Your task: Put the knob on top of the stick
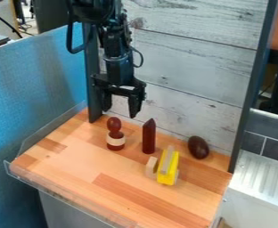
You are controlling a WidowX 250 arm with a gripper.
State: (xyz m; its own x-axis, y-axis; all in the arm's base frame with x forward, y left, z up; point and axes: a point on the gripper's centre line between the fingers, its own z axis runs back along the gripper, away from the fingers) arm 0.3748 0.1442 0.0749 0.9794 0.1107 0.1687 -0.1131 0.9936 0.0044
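Dark-red pointed stick point(149, 137), one: upright on the wooden bench point(105, 191), point uppermost, nothing set on it. Knob point(114, 129), probable: round-headed, red-brown, pale band near its foot; standing on the bench, near the stick and apart from it. Black pincer point(120, 112), one: above the rear of the bench, over the banded piece, spread wide, holding nothing. Status: placing undone; grasp, lift and setting down on the point all remain, by judgement. Also listed: brown egg-shaped piece point(198, 147), which might be the knob meant instead; yellow-and-wood piece point(167, 168), in front of the stick, its make unclear. Obscured or cut off: arm's upper part, past the top edge; undersides of all pieces; any hole for seating.
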